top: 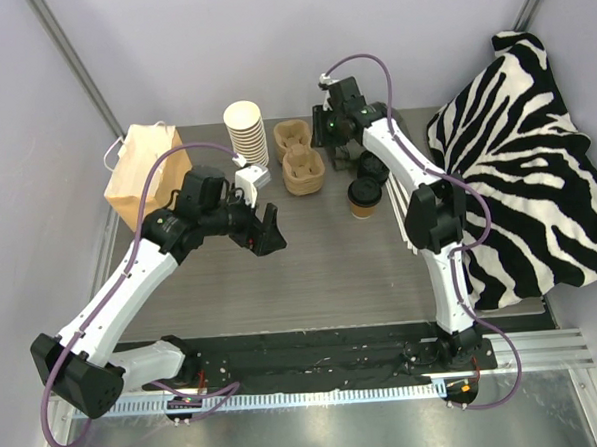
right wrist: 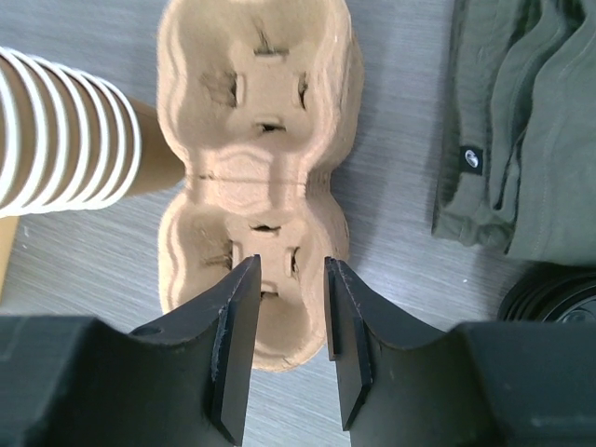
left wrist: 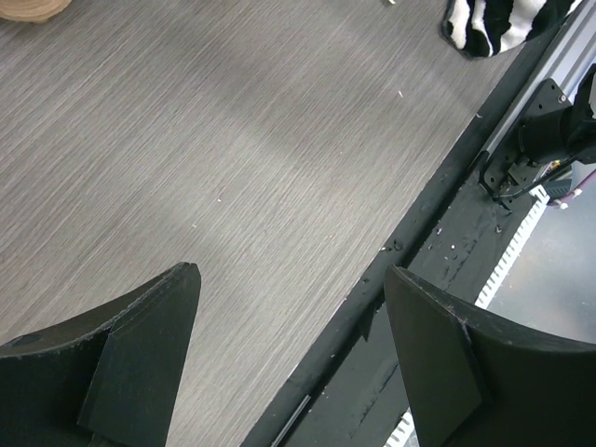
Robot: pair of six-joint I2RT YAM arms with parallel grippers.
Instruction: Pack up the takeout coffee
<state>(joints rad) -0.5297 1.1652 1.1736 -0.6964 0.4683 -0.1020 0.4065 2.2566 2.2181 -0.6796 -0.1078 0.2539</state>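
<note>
at the far left we are seeing a brown paper bag (top: 141, 182) standing on the grey table (top: 331, 272). just right of it the left gripper (top: 267, 230) is hovering over bare tabletop, its jaws spread wide with nothing between them. behind it a tall stack of cups (top: 246, 131) is leaning a little. next to the stack two pulp cup carriers (top: 303, 169) are sitting side by side. the right gripper (right wrist: 291, 270) is reaching over the carrier beside the stack, above one of its wells, its jaws standing a narrow gap apart; we cannot tell whether the fingers are touching the pulp. right of the carriers the takeout coffee (top: 365, 197) is standing upright on the table, lid on, beside the right arm and apart from both grippers. loose black lids (top: 375, 165) are lying just behind it, near a folded green cloth (right wrist: 521, 140). at the far right a zebra-striped cloth (top: 520, 152) is draping over the table edge.
</note>
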